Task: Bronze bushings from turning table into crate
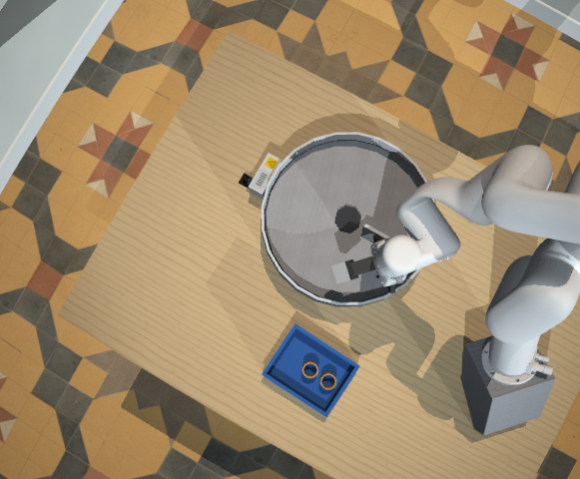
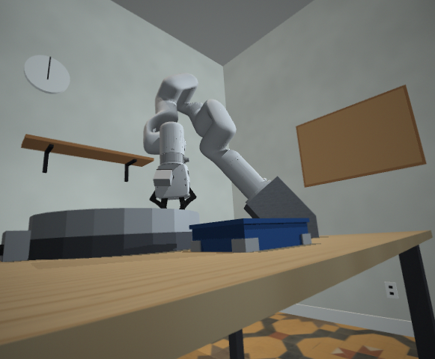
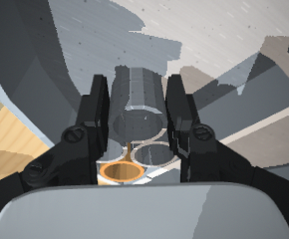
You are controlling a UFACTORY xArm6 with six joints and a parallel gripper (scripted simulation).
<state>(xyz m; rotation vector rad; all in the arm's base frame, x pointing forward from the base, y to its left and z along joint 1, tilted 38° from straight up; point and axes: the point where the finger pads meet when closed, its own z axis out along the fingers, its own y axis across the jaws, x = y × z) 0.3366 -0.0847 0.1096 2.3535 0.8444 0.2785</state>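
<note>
The dark, two-fingered gripper points down inside the raised wall of the round grey turning table, on the side toward the arm's base. It is closed on a smooth grey steel bushing, a hollow cylinder with one black finger pad along each side. The task's remaining visible target, an orange-brown bronze bushing with a round open end, is outside the grip. In the wrist view it shows below the gripped cylinder, close to the pale gripper housing along the bottom of the view. Two more grey steel bushings, one at the left and one at the right, show between the gripped piece and the bronze one, so the grey pieces crowd the bronze one on that side. The left one is partly hidden. From above, the white jointed arm covers this cluster, and in the exterior view the turning table's wall hides it. Two bronze bushings, one nearer the middle and one nearer a short side, are already in the rectangular blue crate, near each other. The crate sits beside the turning table on the pale wooden table, apart from the arm's grey base block.
</note>
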